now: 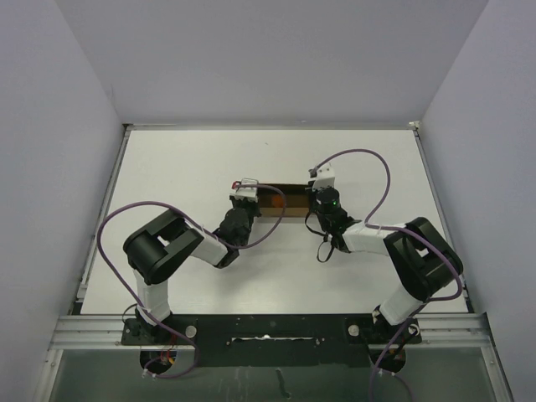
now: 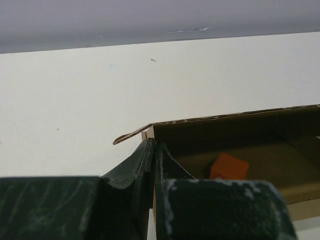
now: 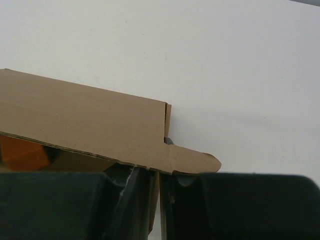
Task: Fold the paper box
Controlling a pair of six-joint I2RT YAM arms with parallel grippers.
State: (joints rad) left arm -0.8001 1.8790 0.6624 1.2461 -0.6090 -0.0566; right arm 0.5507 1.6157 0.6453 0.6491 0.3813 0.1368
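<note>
The brown paper box [image 1: 283, 204] stands open on the white table between my two grippers. My left gripper [image 1: 249, 199] is shut on the box's left end wall; in the left wrist view [image 2: 154, 150] its fingers pinch that wall edge. The box's inside [image 2: 260, 150] holds a small orange block [image 2: 229, 167]. My right gripper [image 1: 316, 198] is shut on the box's right end wall; in the right wrist view [image 3: 159, 180] the brown lid flap [image 3: 90, 122] with a rounded tab [image 3: 197, 161] lies over the fingers.
White walls close in the table [image 1: 209, 167] at the back and on both sides. A metal rail [image 1: 268, 327] runs along the near edge. Purple cables [image 1: 368, 167] loop from both arms.
</note>
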